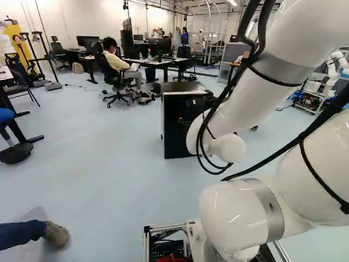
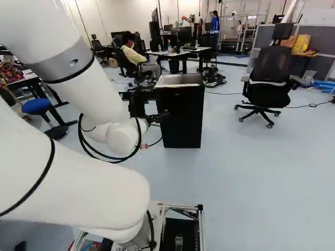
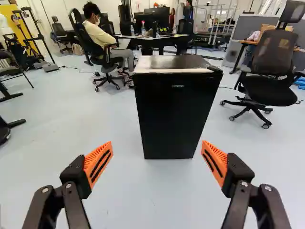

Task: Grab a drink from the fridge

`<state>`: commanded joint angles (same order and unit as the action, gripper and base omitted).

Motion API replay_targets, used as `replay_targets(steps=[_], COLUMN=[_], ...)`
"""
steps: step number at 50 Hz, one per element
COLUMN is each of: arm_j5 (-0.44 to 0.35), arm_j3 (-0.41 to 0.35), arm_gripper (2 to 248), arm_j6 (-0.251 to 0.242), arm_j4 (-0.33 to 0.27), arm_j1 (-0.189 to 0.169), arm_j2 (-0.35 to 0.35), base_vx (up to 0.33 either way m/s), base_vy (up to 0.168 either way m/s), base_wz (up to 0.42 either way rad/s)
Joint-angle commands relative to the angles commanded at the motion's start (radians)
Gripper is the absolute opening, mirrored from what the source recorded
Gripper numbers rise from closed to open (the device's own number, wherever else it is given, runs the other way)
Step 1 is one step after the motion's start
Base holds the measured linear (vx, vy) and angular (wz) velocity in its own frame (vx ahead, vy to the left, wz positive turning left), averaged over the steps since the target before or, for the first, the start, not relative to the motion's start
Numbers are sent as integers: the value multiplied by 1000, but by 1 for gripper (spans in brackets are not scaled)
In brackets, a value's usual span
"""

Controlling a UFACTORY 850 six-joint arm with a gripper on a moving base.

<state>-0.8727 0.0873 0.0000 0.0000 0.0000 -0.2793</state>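
Black, boxy and square ahead of the gripper, there it was: the fridge, upright on the floor, door shut! No drink showed anywhere on it, so the drink was presumably inside, and whether can or bottle, nobody could tell. The jaws stood wide apart, nothing between them, both orange pads bare.

Now, the handling. A full drink would likely have been cold, fairly weighty for its size and slick with damp; thin walls would have dented under a hard squeeze. Best hold, in my judgement: round the middle, pads level on both sides, kept upright on the way out.

But first, that door! Stiff and flat, no handle I could make out, with a seal that probably called for a firm tug. A dark fitting at one top corner looked like a hinge, so the opposite upright edge seemed the one to go for. Pull too hard and the whole light cabinet might have rocked or slid.

And around it? The desk stood behind, with a bottle on it, not the target. The office chair was off to one side, clear of the front. Nearer the base, a shoe was planted: one to watch if the base swung. Straight ahead, nothing blocked the approach.
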Motion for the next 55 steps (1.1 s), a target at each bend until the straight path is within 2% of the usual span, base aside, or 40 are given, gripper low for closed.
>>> replay_targets(steps=[55], arm_j5=[0], arm_j3=[0], arm_gripper=[247], arm_j6=[0], arm_j4=[0], arm_j1=[0], arm_j2=[0], base_vx=[98], base_vy=[38], base_wz=[-13])
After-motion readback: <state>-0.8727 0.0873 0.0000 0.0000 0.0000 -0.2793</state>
